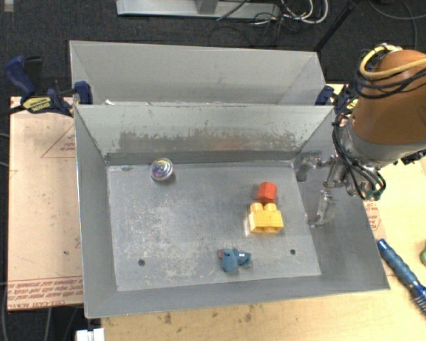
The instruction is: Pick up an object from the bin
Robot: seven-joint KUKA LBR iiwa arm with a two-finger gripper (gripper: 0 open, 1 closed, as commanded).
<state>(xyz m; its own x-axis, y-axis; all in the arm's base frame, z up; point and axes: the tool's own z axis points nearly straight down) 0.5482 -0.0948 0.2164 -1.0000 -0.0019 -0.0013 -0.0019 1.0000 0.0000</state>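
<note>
Found the gripper [319, 209] over the right slope of the bin [344, 251], spread or pressed together impossible to tell, with the yellow toy block [265, 219] nearest, just left, an orange piece [268, 190] touching its far side.

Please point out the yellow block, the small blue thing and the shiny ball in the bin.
yellow block [265, 220]: camera view, middle of its body.
small blue thing [232, 261]: camera view, on its centre.
shiny ball [161, 170]: camera view, on its centre.

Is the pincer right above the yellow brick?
No, the pincer hangs by the bin's right wall, apart from the yellow brick.
</note>
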